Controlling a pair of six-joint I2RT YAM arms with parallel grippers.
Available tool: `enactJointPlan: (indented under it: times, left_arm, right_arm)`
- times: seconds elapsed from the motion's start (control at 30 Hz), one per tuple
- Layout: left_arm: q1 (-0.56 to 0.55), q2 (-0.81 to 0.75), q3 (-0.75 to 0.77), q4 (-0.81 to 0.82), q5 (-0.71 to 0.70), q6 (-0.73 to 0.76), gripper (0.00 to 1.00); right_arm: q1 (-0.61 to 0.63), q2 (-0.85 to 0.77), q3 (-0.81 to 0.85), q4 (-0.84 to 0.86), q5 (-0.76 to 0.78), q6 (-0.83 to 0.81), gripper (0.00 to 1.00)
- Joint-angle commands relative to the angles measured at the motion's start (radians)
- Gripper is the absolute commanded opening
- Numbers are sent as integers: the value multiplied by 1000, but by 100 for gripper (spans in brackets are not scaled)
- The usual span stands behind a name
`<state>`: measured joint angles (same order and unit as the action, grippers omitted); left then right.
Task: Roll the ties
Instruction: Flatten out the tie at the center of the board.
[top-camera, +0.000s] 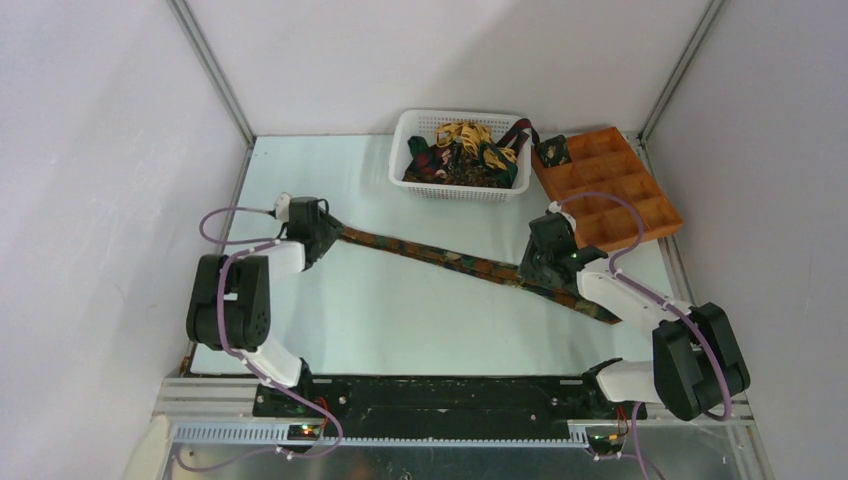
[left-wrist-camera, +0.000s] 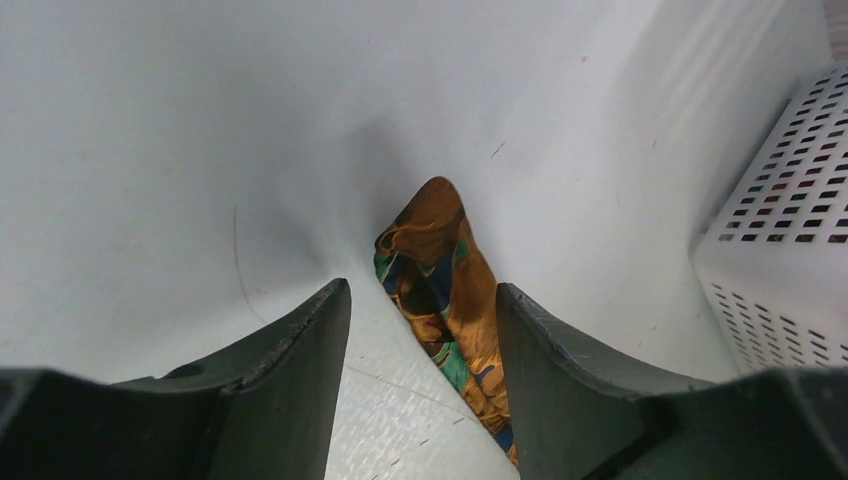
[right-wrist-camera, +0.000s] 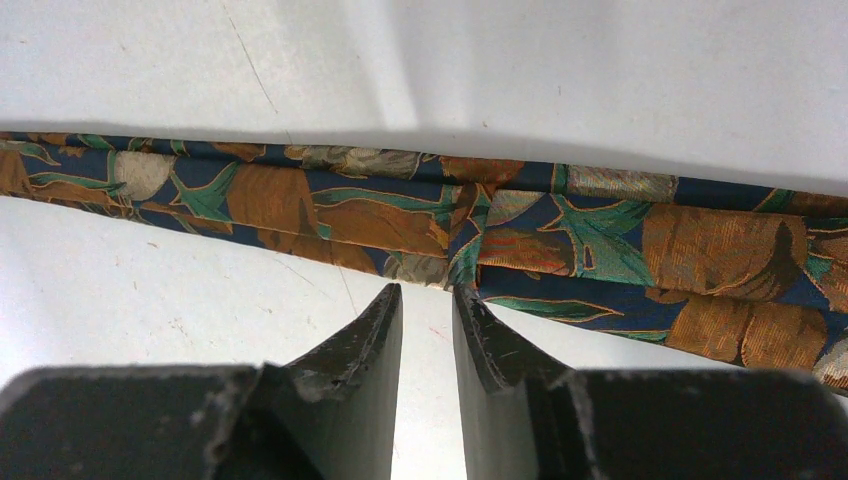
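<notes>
One tie is laid flat from nine to four o'clock, unrolled; the left gripper is parted astride its tip, the right gripper parted beside it; more ties are heaped in the basket at twelve

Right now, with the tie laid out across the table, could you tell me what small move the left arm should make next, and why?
Probably close the left gripper on the narrow tip of the tie. The tip lies loose between its open jaws, held by nothing. The right gripper stands slightly open beside the tie's edge, gripping nothing, so the roll has not yet been started.
</notes>
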<state>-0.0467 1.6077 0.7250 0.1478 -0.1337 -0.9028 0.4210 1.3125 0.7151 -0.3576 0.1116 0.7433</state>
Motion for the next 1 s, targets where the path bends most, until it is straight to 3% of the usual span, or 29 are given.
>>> enactJointPlan:
  times: [0.0, 0.23, 0.4, 0.53, 0.63, 0.73, 0.97]
  left_arm:
    - [7, 29, 56, 12, -40, -16, 59]
    - [9, 52, 73, 14, -50, -7, 50]
    - [8, 57, 75, 20, -54, 5, 28]
    - [9, 61, 75, 29, -54, 15, 16]
    - [9, 63, 75, 35, -52, 24, 10]
    - [8, 62, 74, 39, -48, 30, 10]
    - [9, 59, 71, 37, -47, 30, 39]
  right_arm:
    - [-8, -28, 1, 4, -7, -20, 28]
    - [-20, -28, 1, 0, -12, -22, 28]
    - [-35, -44, 1, -11, -10, -21, 28]
    - [-45, -42, 1, -21, -11, -22, 29]
    - [-49, -30, 2, -25, -21, -27, 36]
    - [-49, -17, 1, -27, -24, -23, 40]
    - [-49, 38, 2, 0, -33, -22, 39]
